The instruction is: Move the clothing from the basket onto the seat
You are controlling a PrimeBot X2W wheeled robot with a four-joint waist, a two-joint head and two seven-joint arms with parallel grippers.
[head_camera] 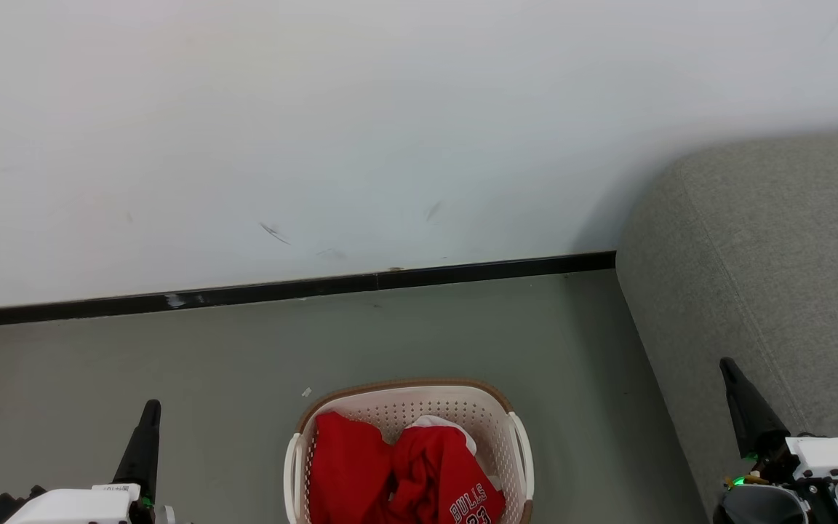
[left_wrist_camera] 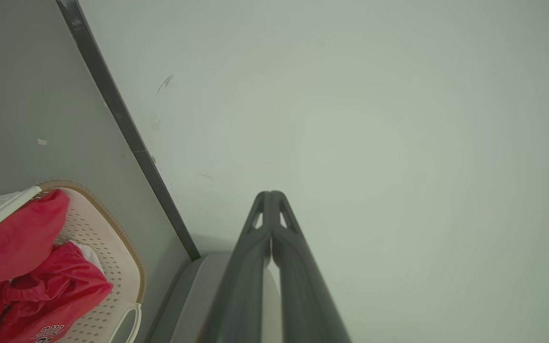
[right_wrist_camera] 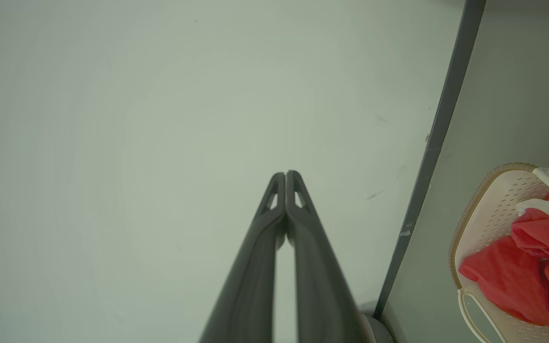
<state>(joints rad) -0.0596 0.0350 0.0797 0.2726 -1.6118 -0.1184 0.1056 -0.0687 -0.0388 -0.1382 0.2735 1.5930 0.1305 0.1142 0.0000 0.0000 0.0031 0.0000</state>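
Red clothing [head_camera: 404, 473]: soft bright fabric garments, one lettered "BULLS" in white, heaped inside the cream-white perforated plastic basket [head_camera: 419, 407].
Basket place: on the grey-green floor [head_camera: 135, 356], brown woven-look rim up, near the large grey fabric seat [head_camera: 768, 240] but apart from it.
Seat place: right side, against the white wall [head_camera: 390, 109].
Left gripper [head_camera: 150, 411]: dark fingers pressed together, holding nothing, left of the basket.
Right gripper [head_camera: 728, 367]: dark fingers pressed together, empty, seen against the seat.
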